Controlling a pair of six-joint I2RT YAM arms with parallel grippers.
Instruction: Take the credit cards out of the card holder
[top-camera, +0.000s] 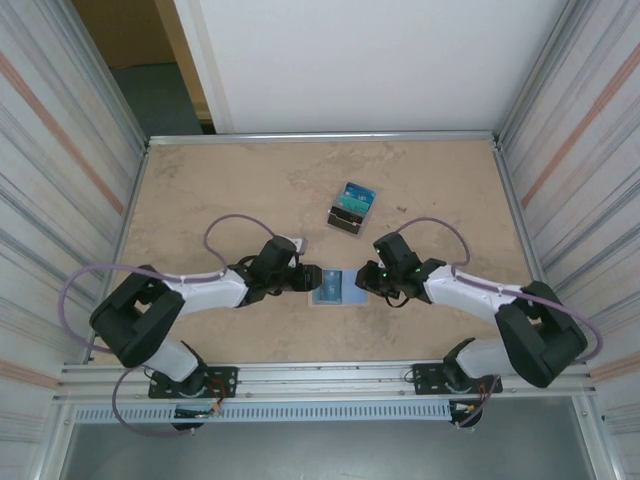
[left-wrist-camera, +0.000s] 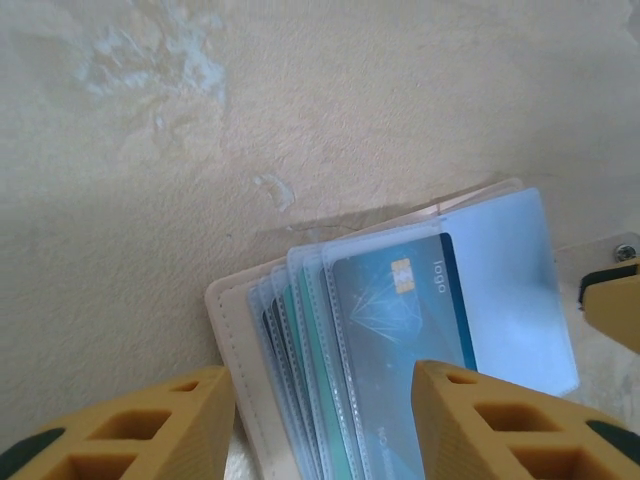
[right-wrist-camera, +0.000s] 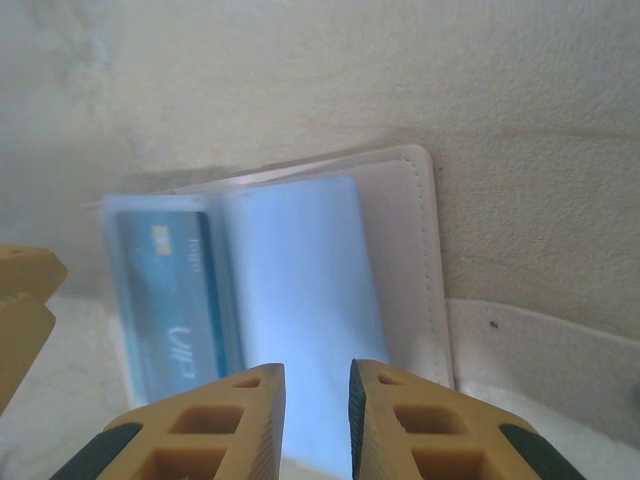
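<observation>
Top external: left gripper (top-camera: 310, 278) and right gripper (top-camera: 365, 280) flank the open card holder (top-camera: 328, 290).

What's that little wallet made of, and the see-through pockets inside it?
The card holder cover looks like pale leather or imitation: matte, stitched along its edge. Its pockets seem thin clear plastic, faintly frosted, a blue card showing through.

My left arm (top-camera: 205, 290) and right arm (top-camera: 465, 290): white links, bulky black joints, each trailing a looped lilac cable (top-camera: 232, 217). My fingers (left-wrist-camera: 130, 430) are mustard-yellow blocks with hollow square cells and dark green patches.
</observation>
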